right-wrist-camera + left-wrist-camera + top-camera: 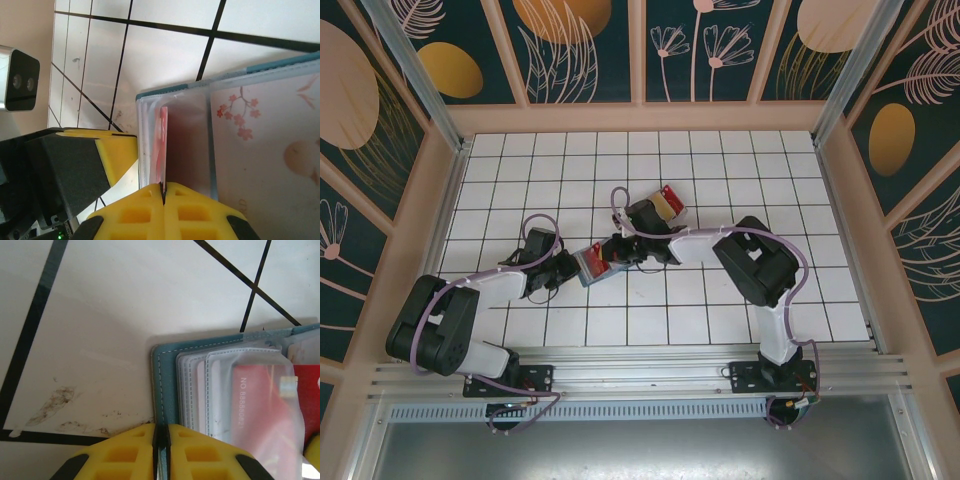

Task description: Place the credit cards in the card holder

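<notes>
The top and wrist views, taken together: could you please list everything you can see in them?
red card: one, red, edge-on, partly in a clear wallet sleeve.
teal wallet: one, teal with clear sleeves, open at mid-table between the grippers.
blossom card: one, pale pink, in a wallet sleeve.
other cards: count unclear, red and yellow-gold, farther back, seemingly in a see-through card holder.
table: one, white tiles with black lines.
left gripper: one, yellow fingers, part open at the wallet's edge.
right gripper: one, yellow fingers, shut on the red card.
</notes>
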Tool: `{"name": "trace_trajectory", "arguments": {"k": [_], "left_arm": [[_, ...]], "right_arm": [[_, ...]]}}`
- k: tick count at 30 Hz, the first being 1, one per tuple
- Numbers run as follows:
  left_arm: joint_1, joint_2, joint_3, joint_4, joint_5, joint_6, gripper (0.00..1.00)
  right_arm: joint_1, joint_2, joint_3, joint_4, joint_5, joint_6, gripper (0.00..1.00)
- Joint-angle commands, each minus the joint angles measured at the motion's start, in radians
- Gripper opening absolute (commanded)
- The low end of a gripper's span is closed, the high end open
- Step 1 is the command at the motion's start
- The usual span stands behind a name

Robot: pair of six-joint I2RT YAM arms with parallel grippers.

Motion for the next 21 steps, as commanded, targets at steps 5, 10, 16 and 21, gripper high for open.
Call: {"name": "trace_trajectory", "arguments": {"k": [5, 10, 16, 21], "left_arm": [[-0.004, 0.008, -0.013, -0.017, 0.029, -0.001, 0.15], [-0.004, 0.008, -0.015, -0.020, 0.026, 0.000, 0.15], [-0.004, 0.010, -0.013, -0.022, 0.024, 0.003, 0.15], [-0.004, 0.008, -0.001, -0.046, 0.002, 0.015, 0.14]], "right_arm": [[0.002, 0.070, 0.063, -0.041, -0.038, -0.045, 0.03], [0.010, 0.102, 0.094, -0.037, -0.061, -0.045, 0.03], [0.016, 0.130, 0.128, -0.096, -0.090, -0.099, 0.03], [0.009, 0.124, 0.153, -0.176, -0.092, -0.166, 0.03]]}}
